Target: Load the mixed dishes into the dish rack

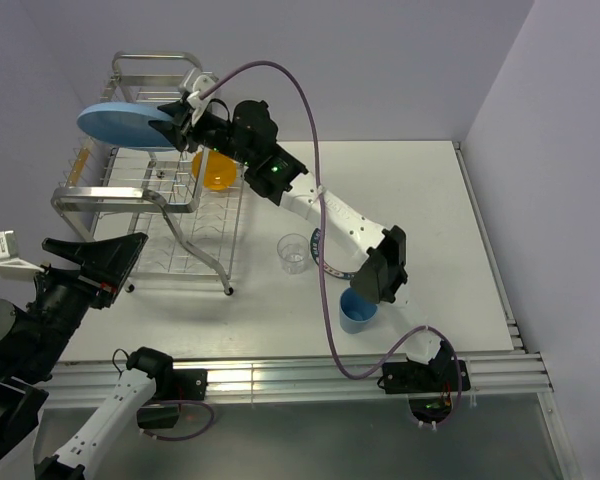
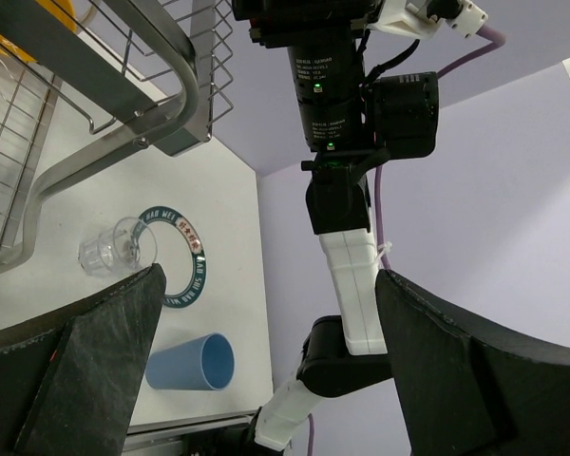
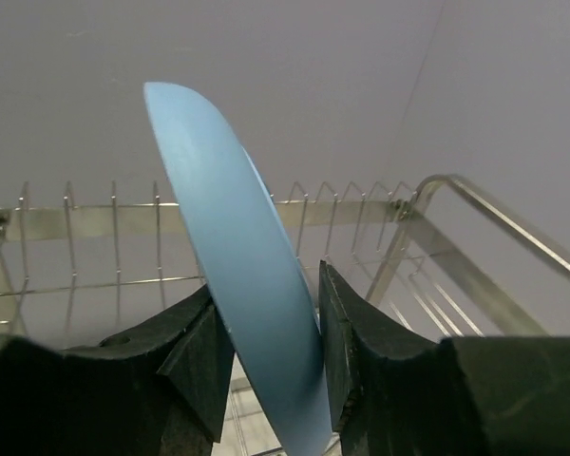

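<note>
Light-blue plate (image 1: 120, 124) stands on edge, between the opening fingers of your right hand (image 1: 175, 118) above the far end of the dish rack (image 1: 110, 205), at about 10 o'clock on the surface (image 1: 430, 220). From the right wrist you see both fingers (image 3: 204, 351) opening on either side of the plate, its top leaning toward 11 o'clock, with rack wires behind it. An orange bowl (image 1: 220, 172) lies inside the rack at its 2 o'clock corner. The clear glass (image 1: 294, 252) stands upright near the middle of the surface, at the rim of the lettered white plate (image 2: 185, 247), which your right arm partly covers from above. The blue cup (image 1: 357, 315) stands upright at 5 o'clock from the glass. Your left hand (image 1: 130, 250) hangs spread wide at 7 o'clock of the rack.
</note>
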You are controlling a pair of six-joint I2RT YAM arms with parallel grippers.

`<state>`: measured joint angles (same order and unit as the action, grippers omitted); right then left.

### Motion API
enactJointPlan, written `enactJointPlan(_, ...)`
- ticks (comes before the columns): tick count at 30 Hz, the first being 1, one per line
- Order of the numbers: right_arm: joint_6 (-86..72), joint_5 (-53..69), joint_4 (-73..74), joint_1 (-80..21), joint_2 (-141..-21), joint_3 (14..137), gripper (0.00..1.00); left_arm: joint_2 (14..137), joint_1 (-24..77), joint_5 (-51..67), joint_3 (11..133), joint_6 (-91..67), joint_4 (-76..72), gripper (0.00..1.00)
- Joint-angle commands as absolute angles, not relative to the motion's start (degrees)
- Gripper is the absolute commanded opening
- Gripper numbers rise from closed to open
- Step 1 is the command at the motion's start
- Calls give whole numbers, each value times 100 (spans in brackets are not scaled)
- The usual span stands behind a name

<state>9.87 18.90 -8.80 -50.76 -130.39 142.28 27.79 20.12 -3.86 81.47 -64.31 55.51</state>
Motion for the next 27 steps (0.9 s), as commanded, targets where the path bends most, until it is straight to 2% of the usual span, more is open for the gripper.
enactJointPlan(1,606,1881,-589,-5265,-12569,14282,45,2742,1960,-229,8139,-6477,5458,99)
enactJointPlan(7,720,2021,-396,-5335,-12349,14037,55,2725,1934,-255,8165,-6486,5537,99)
enactJointPlan(16,1107,1890,-62,-5353,-11664,13219,77,2716,1881,-158,8042,-6495,5432,99)
enactJointPlan(20,1081,1881,-97,-5344,-11610,13043,80,2742,1855,-114,8033,-6478,5414,99)
enactJointPlan(27,1011,1820,-97,-5230,-12111,13771,82,2742,1837,-105,8121,-6442,5546,99)
